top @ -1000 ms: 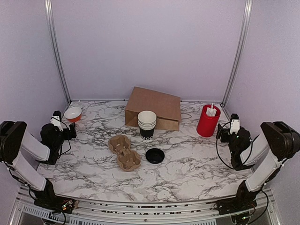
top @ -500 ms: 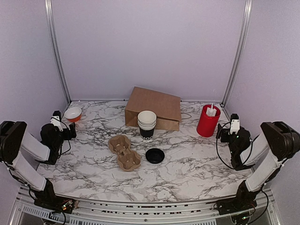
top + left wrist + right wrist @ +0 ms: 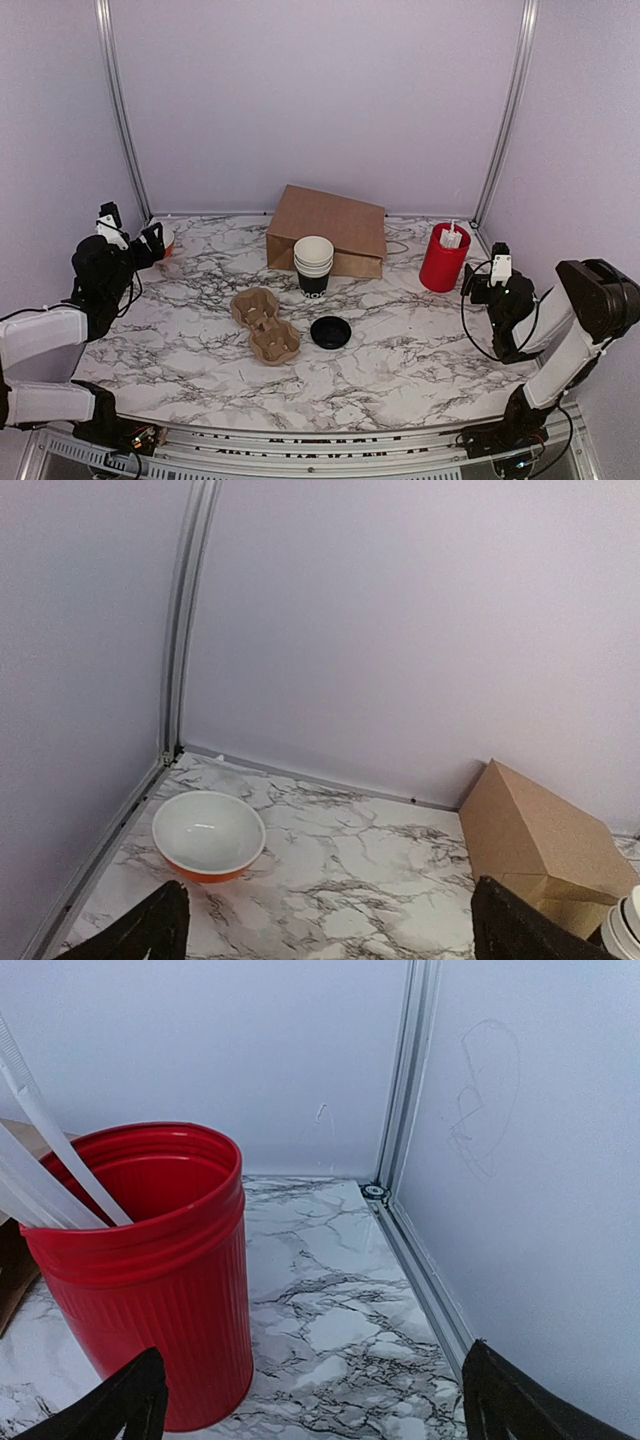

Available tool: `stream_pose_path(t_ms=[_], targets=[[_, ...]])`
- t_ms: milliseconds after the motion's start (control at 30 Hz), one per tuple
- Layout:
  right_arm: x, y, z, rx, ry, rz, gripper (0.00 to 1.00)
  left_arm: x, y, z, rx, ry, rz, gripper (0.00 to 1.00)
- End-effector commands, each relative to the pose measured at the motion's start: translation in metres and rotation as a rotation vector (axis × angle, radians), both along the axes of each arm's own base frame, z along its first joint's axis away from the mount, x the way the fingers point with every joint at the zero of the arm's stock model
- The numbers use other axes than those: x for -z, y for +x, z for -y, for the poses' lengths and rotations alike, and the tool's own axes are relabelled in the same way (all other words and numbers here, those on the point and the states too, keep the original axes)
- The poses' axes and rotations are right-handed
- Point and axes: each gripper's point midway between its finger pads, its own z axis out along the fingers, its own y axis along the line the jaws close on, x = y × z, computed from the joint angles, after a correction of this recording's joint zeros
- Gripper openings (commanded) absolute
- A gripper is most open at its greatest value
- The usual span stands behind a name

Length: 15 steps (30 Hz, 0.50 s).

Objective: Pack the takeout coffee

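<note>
No takeout coffee with its lid on is in view. A stack of lidless black cups (image 3: 313, 264) stands mid-table in front of a brown paper bag (image 3: 328, 231). A loose round black lid (image 3: 331, 332) lies beside a cardboard cup carrier (image 3: 265, 325). My left gripper (image 3: 152, 243) is raised at the far left, open and empty, facing an orange bowl (image 3: 208, 835); its open jaws (image 3: 330, 930) frame bare marble. At the right edge my right gripper (image 3: 474, 286) is open and empty (image 3: 315, 1390), just to the right of the red cylinder (image 3: 150, 1270).
The red cylinder (image 3: 444, 258) holds white sticks. The bag (image 3: 545, 845) lies on its side against the back wall. Metal frame posts stand in both back corners, and the enclosure walls are close to each arm.
My left arm has risen and swung back-left toward the bowl, which it now partly hides in the top view. The right arm and the table objects have not moved.
</note>
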Motion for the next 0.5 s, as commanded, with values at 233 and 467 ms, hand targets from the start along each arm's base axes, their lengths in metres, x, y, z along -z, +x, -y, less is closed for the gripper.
stream_pose_path(t_ms=[233,467], targets=[[-0.024,-0.010,0.003,0.012,0.003,0.102,1.00,-0.057,-0.003,0.093,0.318,-0.017,-0.210,0.99],[-0.050,-0.019,-0.016,0.097,-0.088,0.107,1.00,-0.078,0.002,0.100,0.352,0.059,-0.282,0.99]])
